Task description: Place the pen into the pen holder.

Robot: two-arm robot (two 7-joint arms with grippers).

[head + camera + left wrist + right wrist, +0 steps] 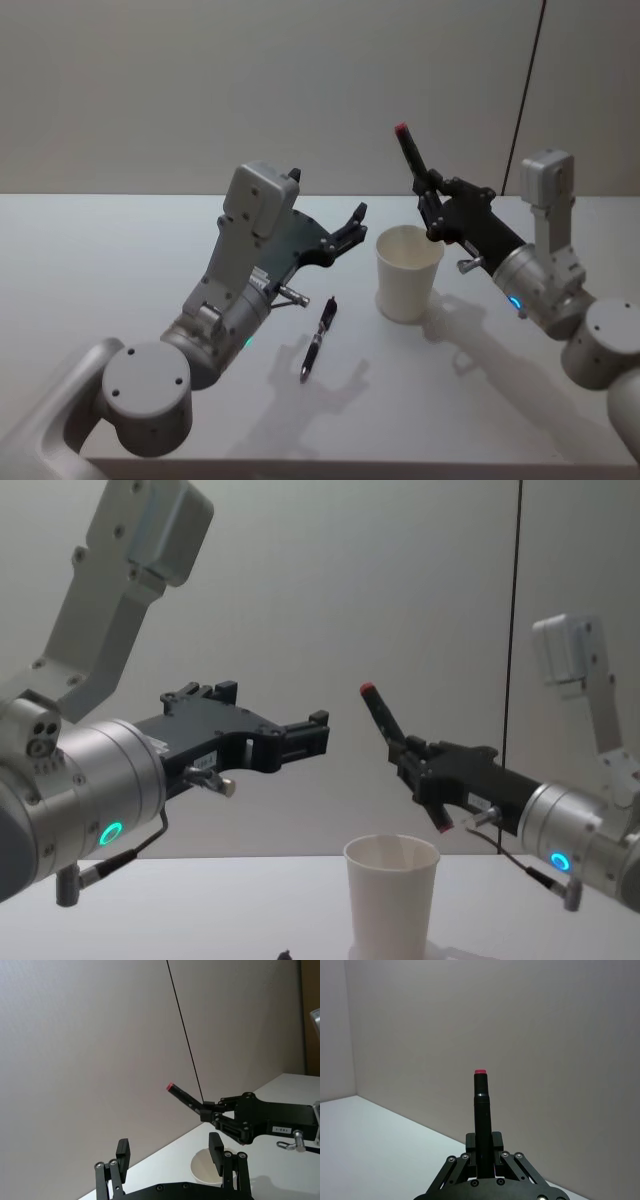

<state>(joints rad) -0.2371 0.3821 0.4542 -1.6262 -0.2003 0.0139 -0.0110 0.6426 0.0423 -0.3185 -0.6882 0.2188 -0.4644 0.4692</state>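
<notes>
Head view shows our right gripper (428, 195) clamped on a black pen (408, 148), which is tilted with its red end up. We see the pen holder (408, 275) standing just below that gripper. Our left gripper (352, 228) hangs with its fingers spread wide, the holder just ahead of it. A second pen (318, 340) lies on the table (100, 250) beneath it.

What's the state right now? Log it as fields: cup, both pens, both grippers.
cup: upright on the table, nothing seen inside
pen: tilted, red end up, above the cup, not yet in it
right gripper: raised above the cup, shut on the pen
left gripper: open, raised to the left of the cup, holding nothing
second pen: lying flat on the table, left of the cup, untouched
</notes>
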